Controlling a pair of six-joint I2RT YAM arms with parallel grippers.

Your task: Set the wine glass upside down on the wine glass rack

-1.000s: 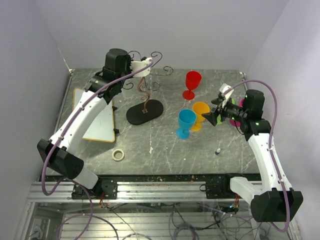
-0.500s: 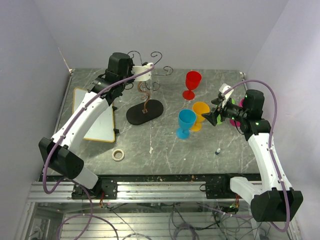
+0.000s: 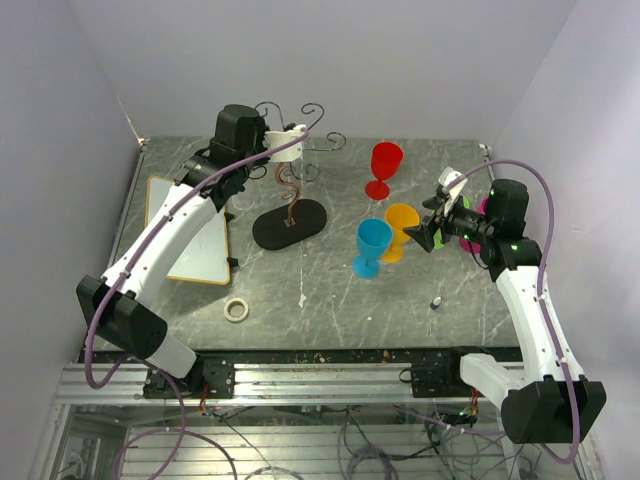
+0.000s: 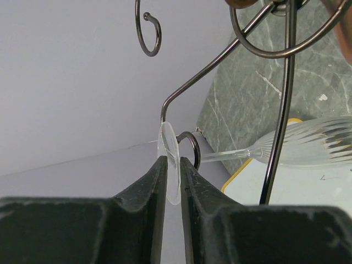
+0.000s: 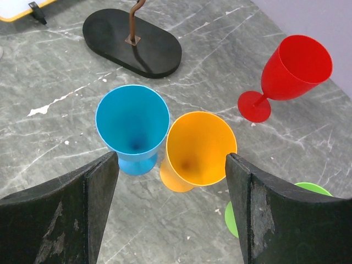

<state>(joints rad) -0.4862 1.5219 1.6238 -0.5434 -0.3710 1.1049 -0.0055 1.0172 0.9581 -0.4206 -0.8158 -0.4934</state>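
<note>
A blue goblet (image 3: 373,243) is seen upright on the grey marbled table (image 3: 330,300). An orange goblet (image 3: 402,226) is set just beside it on the right, and a red goblet (image 3: 385,164) stands behind it, apart. Well to its left, a yellow-edged white board (image 3: 196,232) is laid flat. A tape roll (image 3: 237,309) is found to its front-left.

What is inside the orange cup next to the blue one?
Nothing: the orange cup looks empty right down to its bottom in the right wrist view. Its bowl covers most of its own foot and the table beneath it.
</note>
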